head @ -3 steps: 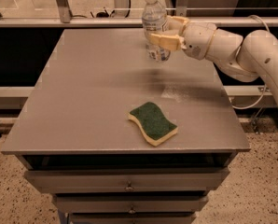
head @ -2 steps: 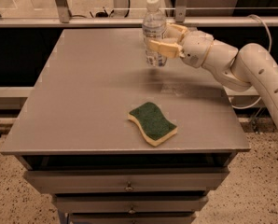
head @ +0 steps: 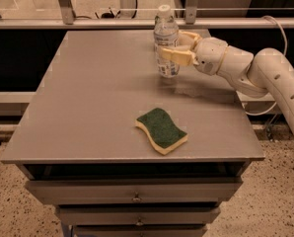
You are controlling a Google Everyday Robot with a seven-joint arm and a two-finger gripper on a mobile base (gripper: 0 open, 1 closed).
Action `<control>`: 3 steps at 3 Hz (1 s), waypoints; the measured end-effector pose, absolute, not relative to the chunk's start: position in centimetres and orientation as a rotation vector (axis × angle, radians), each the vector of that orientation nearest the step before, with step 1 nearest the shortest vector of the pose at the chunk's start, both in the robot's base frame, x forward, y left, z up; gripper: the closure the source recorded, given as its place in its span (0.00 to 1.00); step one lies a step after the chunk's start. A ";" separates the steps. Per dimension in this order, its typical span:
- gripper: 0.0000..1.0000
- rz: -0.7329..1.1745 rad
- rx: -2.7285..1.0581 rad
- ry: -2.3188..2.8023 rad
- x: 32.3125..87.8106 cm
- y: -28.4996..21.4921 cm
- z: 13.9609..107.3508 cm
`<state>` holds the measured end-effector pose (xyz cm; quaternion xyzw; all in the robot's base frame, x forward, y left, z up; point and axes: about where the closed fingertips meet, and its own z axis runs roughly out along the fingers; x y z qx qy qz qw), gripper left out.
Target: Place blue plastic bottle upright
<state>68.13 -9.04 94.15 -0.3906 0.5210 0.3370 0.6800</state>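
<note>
The blue plastic bottle (head: 166, 39) is a small clear bottle with a white cap and a pale label. It stands upright with its base on or just above the grey table (head: 88, 98), toward the back right. My gripper (head: 172, 47) reaches in from the right on the white arm (head: 250, 70). Its cream fingers (head: 175, 56) are shut around the bottle's middle.
A green and yellow sponge (head: 162, 130) lies near the table's front edge, in front of the bottle. The table has drawers (head: 132, 191) under its top. A metal rail (head: 88, 21) runs behind the table's back edge.
The gripper has lowered the upright bottle toward the tabletop and shifted it slightly forward. The sponge has not moved.
</note>
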 end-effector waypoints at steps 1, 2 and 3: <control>1.00 0.770 -0.885 1.193 67.6 -9.8 93.2; 0.75 0.792 -0.876 1.223 66.7 -10.7 92.3; 0.53 0.800 -0.870 1.245 66.2 -11.0 91.7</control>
